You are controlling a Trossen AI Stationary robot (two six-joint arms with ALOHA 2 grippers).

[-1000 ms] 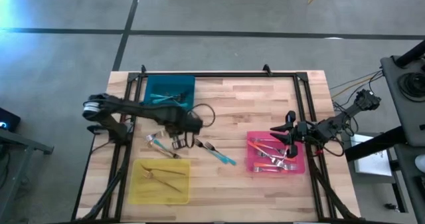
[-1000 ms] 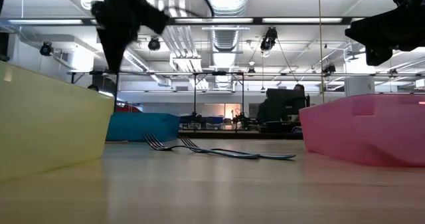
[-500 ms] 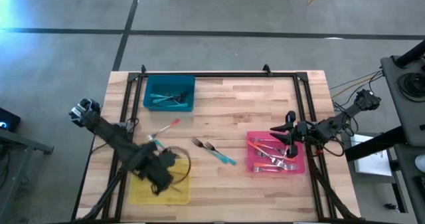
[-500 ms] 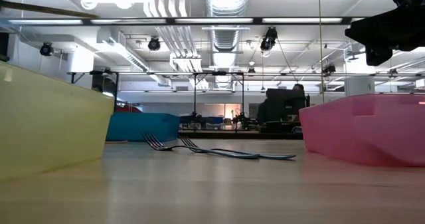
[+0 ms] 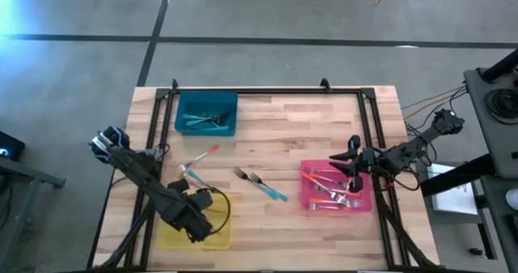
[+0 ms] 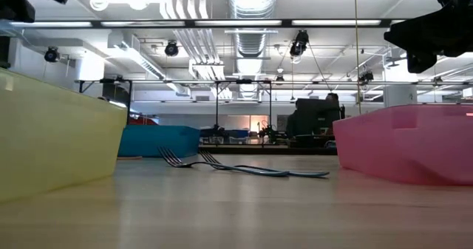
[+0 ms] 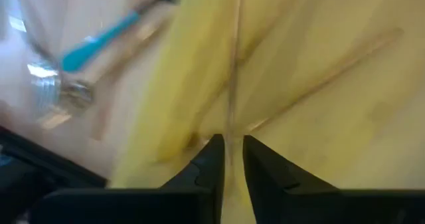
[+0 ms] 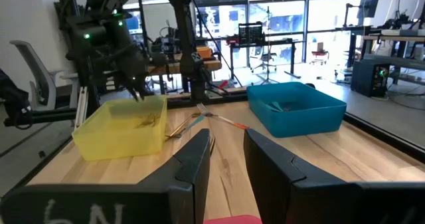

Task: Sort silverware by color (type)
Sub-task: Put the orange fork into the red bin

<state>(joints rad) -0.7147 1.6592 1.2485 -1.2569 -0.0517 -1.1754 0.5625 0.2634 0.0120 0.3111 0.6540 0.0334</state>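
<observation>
My left gripper (image 5: 194,224) hangs pointing down over the yellow tray (image 5: 222,239), opening to release a thin gold fork (image 7: 234,84). More gold forks (image 7: 332,71) lie on that tray's floor. On the wood between the trays lie a coral-handled fork (image 5: 206,152) and three teal-handled forks (image 5: 261,183). The teal tray (image 5: 180,103) holds teal forks and the pink tray (image 5: 304,194) holds coral ones. My right gripper (image 5: 354,164) waits open and level at the pink tray's far edge, with nothing between its fingers (image 8: 199,161). My left gripper has the gold fork's thin shaft (image 7: 230,139) between its two fingertips. The fingers come from above and point down, across the fork. The fork hangs over the yellow tray's floor; the view is blurred, so which part of the fork it has cannot be told.
A black frame (image 5: 267,90) runs along the table's far edge and down both sides. Bare wood lies between the trays, around the loose forks. In the low view the yellow tray (image 6: 52,138) and pink tray (image 6: 406,142) rise at either side.
My left gripper has swung from the table's middle, beside the loose forks, toward the near left and sunk a little, ending over the yellow tray. The gold fork has come off the wood with it. The other forks have stayed where they were.
</observation>
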